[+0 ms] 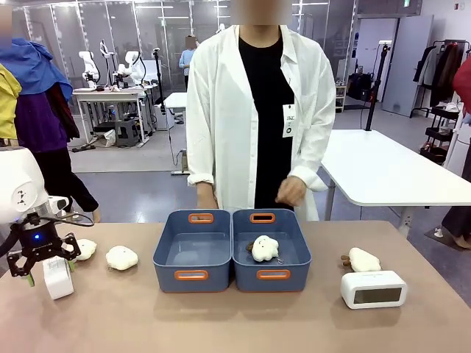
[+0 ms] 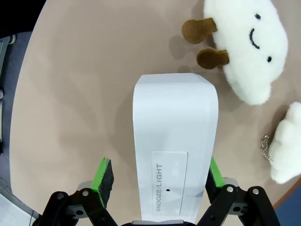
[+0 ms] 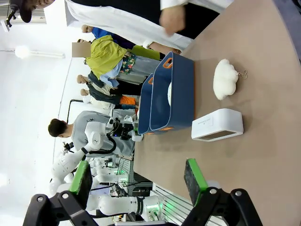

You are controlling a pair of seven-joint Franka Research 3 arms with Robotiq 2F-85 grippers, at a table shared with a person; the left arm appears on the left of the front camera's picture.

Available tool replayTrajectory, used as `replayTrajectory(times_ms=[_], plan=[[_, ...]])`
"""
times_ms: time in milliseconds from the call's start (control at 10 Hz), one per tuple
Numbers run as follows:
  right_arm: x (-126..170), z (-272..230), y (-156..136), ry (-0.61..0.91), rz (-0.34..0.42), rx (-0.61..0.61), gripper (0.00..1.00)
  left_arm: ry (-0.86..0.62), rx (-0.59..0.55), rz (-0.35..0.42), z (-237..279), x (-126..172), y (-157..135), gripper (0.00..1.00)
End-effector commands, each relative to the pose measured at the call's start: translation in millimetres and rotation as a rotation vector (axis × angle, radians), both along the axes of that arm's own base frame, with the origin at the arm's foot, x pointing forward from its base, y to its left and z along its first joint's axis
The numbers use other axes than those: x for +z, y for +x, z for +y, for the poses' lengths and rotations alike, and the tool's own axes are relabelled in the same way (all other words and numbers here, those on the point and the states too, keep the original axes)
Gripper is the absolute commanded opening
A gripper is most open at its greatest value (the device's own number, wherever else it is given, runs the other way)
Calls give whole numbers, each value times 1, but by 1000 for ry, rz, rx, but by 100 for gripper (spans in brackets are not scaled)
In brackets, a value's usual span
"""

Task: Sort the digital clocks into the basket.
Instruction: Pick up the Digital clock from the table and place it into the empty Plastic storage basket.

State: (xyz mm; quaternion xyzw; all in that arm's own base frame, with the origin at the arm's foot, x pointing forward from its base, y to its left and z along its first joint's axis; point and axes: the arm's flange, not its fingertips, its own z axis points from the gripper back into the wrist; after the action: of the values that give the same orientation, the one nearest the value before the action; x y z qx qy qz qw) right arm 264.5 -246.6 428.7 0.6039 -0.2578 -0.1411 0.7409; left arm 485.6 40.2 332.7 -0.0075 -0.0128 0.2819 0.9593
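Two digital clocks are seen: one (image 2: 175, 146) is standing upright between the left claw's open fingers at the surface's (image 1: 221, 316) left end, beside two plush toys (image 1: 121, 257); the other (image 1: 373, 289) is lying right of the blue baskets (image 1: 193, 250). The right claw (image 3: 138, 181) is spread wide, holding nothing.

Clock (image 3: 217, 125) beside blue bins (image 3: 169, 94)

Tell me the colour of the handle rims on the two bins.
Orange, on blue bins; the handle rims show best in the front view.
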Motion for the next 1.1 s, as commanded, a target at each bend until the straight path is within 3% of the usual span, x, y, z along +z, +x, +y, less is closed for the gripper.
replayTrajectory(times_ms=[0,100,300,400,600,800,1000], plan=[[2,-1,-3,-16,-15,11,100,33,21,-15,-1,-3,2,36],[2,-1,-3,-16,-15,11,100,33,20,-12,-1,-3,1,0],[2,-1,-3,-16,-15,11,100,31,15,-13,-1,-1,0,0],[2,-1,-3,-16,-15,11,100,30,9,-12,-2,0,-1,19],[2,-1,-3,-16,-15,11,100,25,7,-4,-2,2,-4,0],[2,-1,-3,-16,-15,11,100,46,-47,28,4,20,-15,0],[2,-1,-3,-16,-15,11,100,69,-191,18,14,82,-45,0]])
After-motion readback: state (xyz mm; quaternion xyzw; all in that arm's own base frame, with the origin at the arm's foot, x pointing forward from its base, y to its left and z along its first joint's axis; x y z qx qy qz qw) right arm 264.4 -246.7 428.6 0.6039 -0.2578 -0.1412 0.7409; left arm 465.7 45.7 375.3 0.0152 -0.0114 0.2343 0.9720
